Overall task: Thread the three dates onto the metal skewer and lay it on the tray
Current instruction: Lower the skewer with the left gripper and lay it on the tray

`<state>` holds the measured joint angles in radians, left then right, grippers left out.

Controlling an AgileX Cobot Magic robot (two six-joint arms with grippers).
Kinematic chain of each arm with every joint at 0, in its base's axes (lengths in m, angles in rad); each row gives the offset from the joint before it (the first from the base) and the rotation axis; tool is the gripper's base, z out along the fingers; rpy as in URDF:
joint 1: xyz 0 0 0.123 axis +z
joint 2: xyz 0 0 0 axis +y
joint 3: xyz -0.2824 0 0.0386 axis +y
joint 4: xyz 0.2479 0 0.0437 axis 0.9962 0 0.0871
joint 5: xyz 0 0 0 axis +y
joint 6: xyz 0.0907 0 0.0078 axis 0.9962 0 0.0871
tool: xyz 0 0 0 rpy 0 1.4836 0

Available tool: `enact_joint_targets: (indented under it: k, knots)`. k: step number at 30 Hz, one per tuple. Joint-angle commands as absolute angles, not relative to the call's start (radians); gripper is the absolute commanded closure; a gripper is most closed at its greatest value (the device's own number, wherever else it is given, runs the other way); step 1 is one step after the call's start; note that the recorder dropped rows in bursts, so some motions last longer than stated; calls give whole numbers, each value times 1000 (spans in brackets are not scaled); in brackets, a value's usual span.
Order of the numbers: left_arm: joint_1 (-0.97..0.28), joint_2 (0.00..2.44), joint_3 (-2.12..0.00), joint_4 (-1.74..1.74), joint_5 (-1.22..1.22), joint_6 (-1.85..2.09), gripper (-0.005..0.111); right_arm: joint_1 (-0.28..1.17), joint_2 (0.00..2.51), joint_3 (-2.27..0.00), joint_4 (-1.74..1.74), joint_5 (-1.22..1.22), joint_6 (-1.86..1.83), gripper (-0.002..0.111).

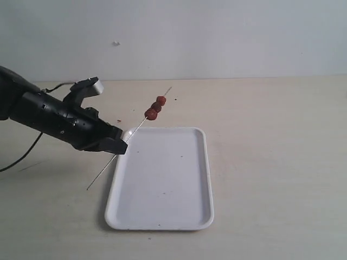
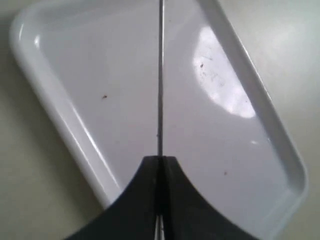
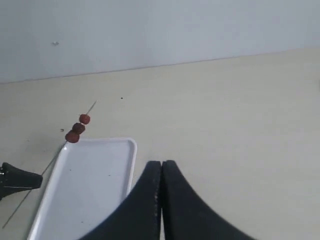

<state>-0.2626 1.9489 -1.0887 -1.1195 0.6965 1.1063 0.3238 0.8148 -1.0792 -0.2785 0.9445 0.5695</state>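
The left pincer (image 1: 121, 145) clamps the tilted metal skewer (image 1: 136, 129) over a corner of the tray (image 1: 168, 184), with three dates (image 1: 155, 108) near its raised tip. The right pincer (image 3: 161, 175) is closed and empty.

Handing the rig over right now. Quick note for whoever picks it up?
Left claw: shut on the metal skewer, holding it tilted in the air above the white tray.
Right claw: shut, empty, off to the side of the tray.
Done: all three dates are threaded, bunched near the skewer's far tip.
Left: lower the skewer flat onto the tray, then release.
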Motion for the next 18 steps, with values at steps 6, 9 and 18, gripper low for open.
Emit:
enact_joint_targets:
  k: [6, 9, 18]
  knots:
    - [-399, 1784, -1036, -891, 561, 649, 107, 325, 484, -802, -289, 813, 610, 108]
    - [-475, 1761, -1024, -854, 478, 519, 107, 325, 422, -773, -264, 813, 585, 108]
    - [-620, 1759, -1024, -252, 442, -265, 107, 325, 283, -683, -181, 840, 496, 108]
